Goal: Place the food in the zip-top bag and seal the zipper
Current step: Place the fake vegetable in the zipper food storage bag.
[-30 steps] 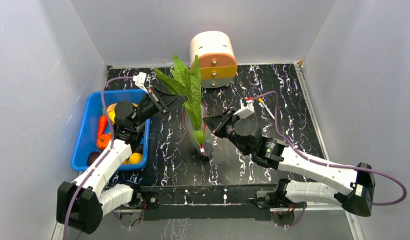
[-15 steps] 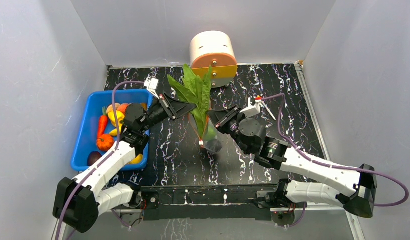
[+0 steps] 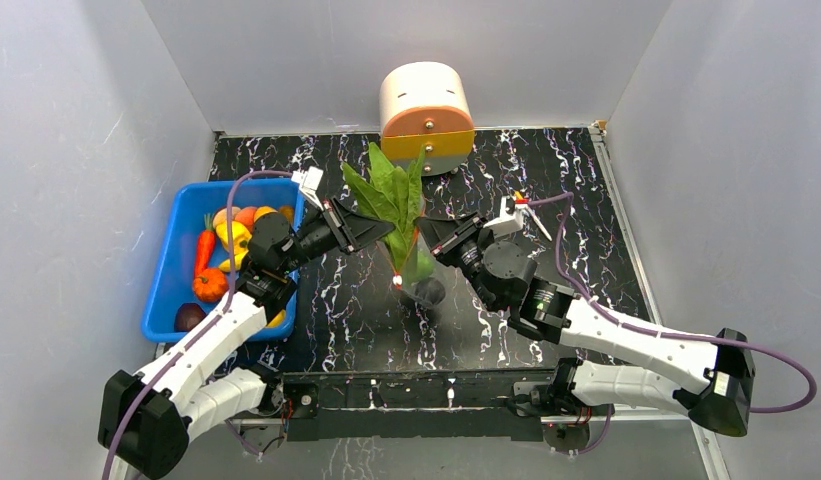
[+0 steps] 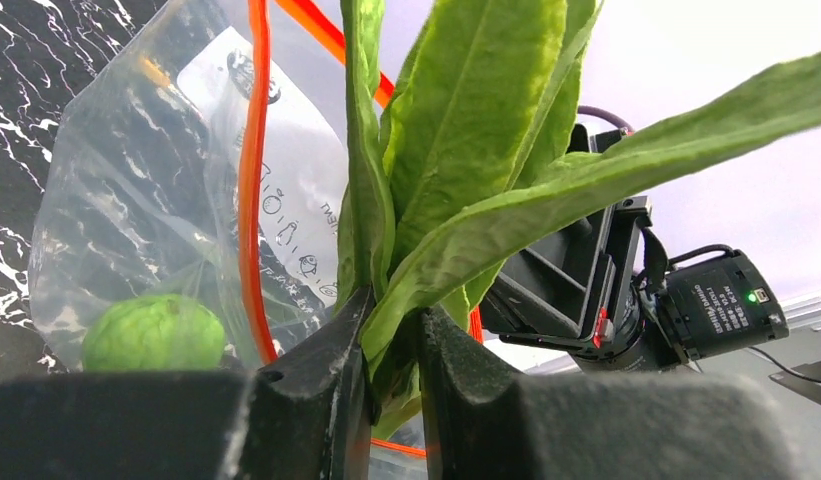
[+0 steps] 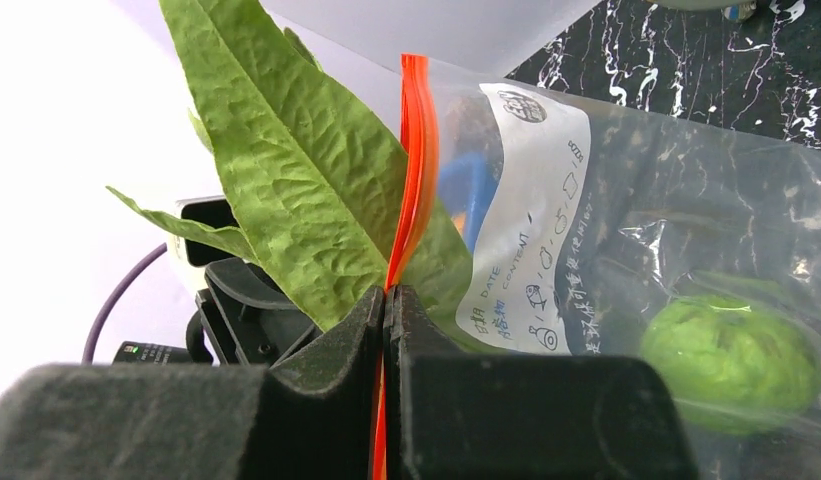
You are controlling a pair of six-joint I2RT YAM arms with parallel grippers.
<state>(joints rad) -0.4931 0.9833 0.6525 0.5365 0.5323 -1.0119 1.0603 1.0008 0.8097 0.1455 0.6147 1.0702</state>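
The dark marbled table (image 3: 586,200) carries a blue bin (image 3: 164,300) at its left, where the unpacked food, a carrot (image 3: 204,250) among orange and yellow pieces, waits within the left arm's reach. Between the arms the zip-top bag (image 3: 418,280) is held upright so its mouth faces up for loading. The leafy green (image 3: 391,190) stands at that mouth, stem end down; how deep it sits cannot be told. The left gripper (image 4: 394,310) pinches the stem base to steer it in. The right gripper (image 5: 388,300) is pressed tight on the bag's rim, propping it up. A green ball (image 5: 731,360) lies inside. The zipper (image 5: 414,150) is unsealed.
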